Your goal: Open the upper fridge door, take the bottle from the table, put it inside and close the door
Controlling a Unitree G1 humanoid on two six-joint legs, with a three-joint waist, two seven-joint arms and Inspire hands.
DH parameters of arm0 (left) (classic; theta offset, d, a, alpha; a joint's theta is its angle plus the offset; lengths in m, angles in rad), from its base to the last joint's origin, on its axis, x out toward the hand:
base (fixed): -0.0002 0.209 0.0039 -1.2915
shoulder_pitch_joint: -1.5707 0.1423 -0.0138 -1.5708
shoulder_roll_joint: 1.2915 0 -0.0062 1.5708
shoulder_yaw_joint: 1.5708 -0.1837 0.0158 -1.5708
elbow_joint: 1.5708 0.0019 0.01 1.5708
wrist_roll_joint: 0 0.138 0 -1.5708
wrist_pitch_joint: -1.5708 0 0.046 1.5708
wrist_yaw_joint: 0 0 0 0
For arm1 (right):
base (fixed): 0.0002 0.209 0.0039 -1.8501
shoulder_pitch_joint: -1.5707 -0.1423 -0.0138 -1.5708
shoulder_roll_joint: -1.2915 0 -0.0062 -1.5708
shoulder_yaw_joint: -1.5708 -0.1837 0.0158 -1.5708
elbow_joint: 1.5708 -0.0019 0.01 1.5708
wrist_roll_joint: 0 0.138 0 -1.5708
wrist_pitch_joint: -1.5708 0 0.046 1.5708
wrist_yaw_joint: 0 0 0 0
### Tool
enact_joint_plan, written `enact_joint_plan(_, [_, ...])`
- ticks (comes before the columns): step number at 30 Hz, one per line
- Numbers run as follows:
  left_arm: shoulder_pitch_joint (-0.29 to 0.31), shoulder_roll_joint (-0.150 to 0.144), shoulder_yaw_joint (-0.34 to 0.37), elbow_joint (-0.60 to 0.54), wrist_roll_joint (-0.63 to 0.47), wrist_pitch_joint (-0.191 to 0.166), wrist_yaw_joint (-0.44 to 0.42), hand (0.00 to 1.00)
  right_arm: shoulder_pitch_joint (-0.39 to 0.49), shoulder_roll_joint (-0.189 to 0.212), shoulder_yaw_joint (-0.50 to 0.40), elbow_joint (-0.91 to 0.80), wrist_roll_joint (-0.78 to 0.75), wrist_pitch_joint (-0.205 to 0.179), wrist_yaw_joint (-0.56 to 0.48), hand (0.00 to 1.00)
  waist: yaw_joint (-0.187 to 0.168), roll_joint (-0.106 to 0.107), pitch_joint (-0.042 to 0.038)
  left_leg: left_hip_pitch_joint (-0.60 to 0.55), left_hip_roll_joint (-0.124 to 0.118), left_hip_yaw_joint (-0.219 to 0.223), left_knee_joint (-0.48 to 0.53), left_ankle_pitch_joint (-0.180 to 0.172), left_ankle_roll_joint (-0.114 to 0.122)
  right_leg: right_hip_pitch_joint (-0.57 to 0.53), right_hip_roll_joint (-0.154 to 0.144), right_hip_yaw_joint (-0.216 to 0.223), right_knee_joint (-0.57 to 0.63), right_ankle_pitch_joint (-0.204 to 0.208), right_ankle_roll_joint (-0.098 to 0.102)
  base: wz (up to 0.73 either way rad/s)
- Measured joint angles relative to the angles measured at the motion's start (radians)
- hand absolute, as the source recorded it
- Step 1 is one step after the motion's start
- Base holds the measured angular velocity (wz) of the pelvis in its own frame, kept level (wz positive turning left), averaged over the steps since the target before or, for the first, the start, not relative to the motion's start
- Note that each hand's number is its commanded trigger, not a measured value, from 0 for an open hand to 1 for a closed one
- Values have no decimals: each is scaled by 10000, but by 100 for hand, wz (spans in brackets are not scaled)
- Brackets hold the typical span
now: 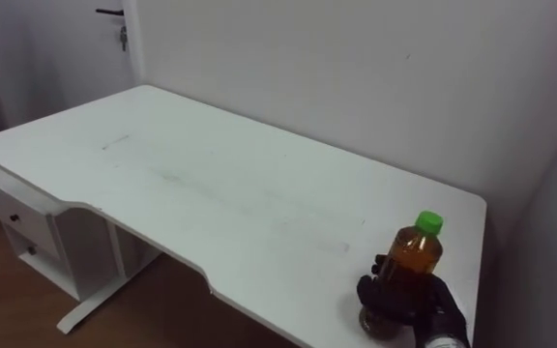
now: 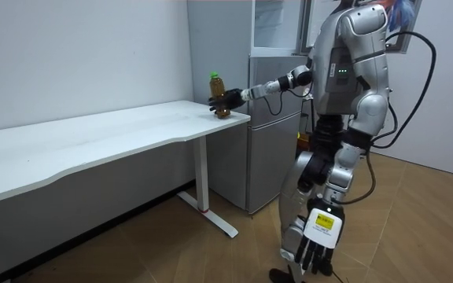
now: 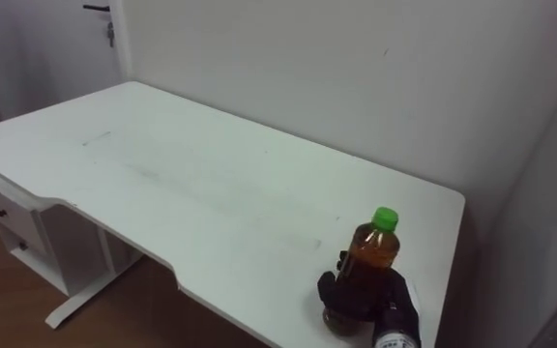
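Note:
A bottle of amber liquid with a green cap stands upright on the white table, near its right front corner. My right hand, in a black glove, is closing round the bottle's lower half, and its base looks to rest on the tabletop. In the room view I stand at the table's end with my right arm stretched out to the bottle. The tall grey fridge stands just behind that end of the table, beside me. My left hand hangs by my leg with its fingers relaxed.
The table runs along a white wall, and a white drawer unit stands under its left end. A door with a dark handle is at the far left. Wooden floor lies around me.

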Motion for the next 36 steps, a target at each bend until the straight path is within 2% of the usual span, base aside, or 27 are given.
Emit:
enact_joint_plan(3, [-1, 2, -1, -3, -193, -3, 1, 0, 1, 0, 0, 0, 1, 62, 68, 100, -5, 48, 31, -4, 1, -3, 29, 0, 0, 3, -1, 2, 15, 2, -3, 0])
enact_joint_plan(9, [-6, 6, -7, -14, -195, -6, 48, 0, 1, 1, 3, 0, 54, 97, 92, 100, -22, 43, 27, -42, -1, -58, 78, -1, 0, -9, 3, -24, 29, 2, -3, 0])
enact_joint_plan(13, [13, 4, 32, -6, -185, -22, 202, 0, 34, 2, -96, -126, 37, 205, -66, 100, -25, 33, 6, -73, -2, -57, 88, 0, 1, -39, 0, -30, 28, 2, -3, 0])
enact_joint_plan(16, [113, 6, 96, -5, -186, -160, 211, 0, 181, -3, -176, -555, 41, 224, -292, 100, -50, 44, -30, -60, 2, -27, 69, 4, 7, -63, -6, 3, 29, 2, -3, -2])
enact_joint_plan(17, [167, 7, 117, 3, -183, -204, 211, 0, 239, -18, -177, -921, 37, 225, -282, 100, -184, 34, -66, -80, 11, -5, 76, 11, 8, -121, -9, 26, 59, 3, -4, -6])
enact_joint_plan(19, [190, 6, 134, 75, -185, -223, 212, 0, 309, -54, -171, -1513, 61, 225, -206, 100, -329, 53, -84, -48, 17, 95, 57, 37, 5, -139, -15, 69, 74, 5, -8, -11])
enact_joint_plan(22, [127, 7, 435, 404, -209, -439, 352, 0, 657, -258, -166, -2580, 40, 224, -37, 100, -371, 0, -130, 208, 71, 344, -113, 40, 3, -71, -15, 313, 96, 11, -14, -20])
enact_joint_plan(24, [109, 7, 568, 438, -195, -483, 467, 0, 923, -410, -175, -3310, -42, 223, -16, 100, -544, -58, -178, 273, 80, 368, -145, 36, 3, -33, -20, 336, 94, 12, -14, -12])
enact_joint_plan(26, [36, 3, 703, 450, -193, -646, 497, 0, 1144, -793, -203, -4094, -30, 223, 204, 100, -662, -81, -186, 339, 159, 566, -200, 20, 7, -40, 1, 491, 103, 51, -45, -23])
enact_joint_plan(29, [39, -42, 821, 538, -199, -732, 597, 0, 1399, -1125, -360, -5080, -26, 223, 451, 100, -997, -77, -198, 477, 214, 762, -267, 22, 8, -43, 16, 750, 134, 88, -77, -23])
enact_joint_plan(33, [36, -40, 844, 786, -230, -841, 734, 0, 1662, -1151, -971, -5728, -22, 204, 732, 100, -1181, -46, -204, 740, 297, 1074, -356, 19, 12, 6, 64, 1146, 155, 162, -97, -30])
enact_joint_plan(36, [5, -36, 939, 918, -287, -906, 735, 0, 1738, -1181, -1288, -6021, -200, 196, 915, 100, -1480, -24, -196, 846, 346, 1241, -400, 18, 15, 1, 99, 1401, 161, 217, -119, -18])
